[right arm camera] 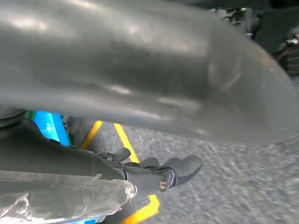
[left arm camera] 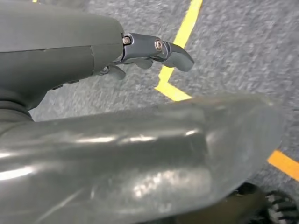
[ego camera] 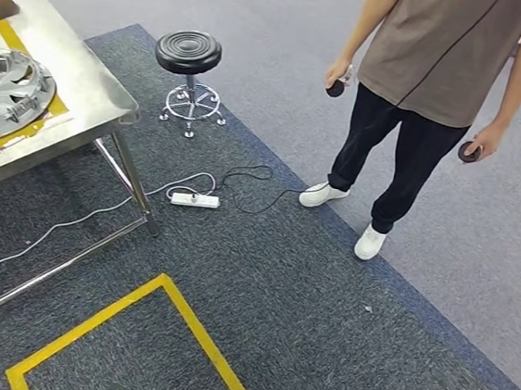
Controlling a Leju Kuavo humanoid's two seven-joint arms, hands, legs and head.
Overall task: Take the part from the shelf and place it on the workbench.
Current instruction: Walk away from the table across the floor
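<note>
Floor: dark blue-grey carpet (ego camera: 313, 331) underfoot, lighter grey carpet (ego camera: 288, 40) beyond it, the edge between them running diagonally. Yellow tape square (ego camera: 164, 283) on the dark carpet near the bottom of the head view.

Workbench (ego camera: 79, 83) at left: stainless top on thin metal legs, yellow-taped zone on it. Part (ego camera: 4, 94), a silver wheel cover, lies flat inside that zone, cut off by the frame's left edge. No containers visible.

Black round stool (ego camera: 188, 52) on a chrome base just beyond the bench corner. White power strip (ego camera: 195, 199) on the carpet between bench leg and person; a white cable runs from it under the bench, a black cable loops toward the person's feet.

Person (ego camera: 432, 73) at upper right, brown shirt, black trousers, white shoes, a small dark round object in each hand.

Left hand (left arm camera: 141, 53): hangs over the carpet and yellow tape, fingers (left arm camera: 176, 56) loosely extended and slightly apart, nothing in them. Right hand (right arm camera: 151, 172): also over carpet and tape, fingers (right arm camera: 187, 165) lightly bent side by side, empty. Something blue and green behind it, can't tell what.
</note>
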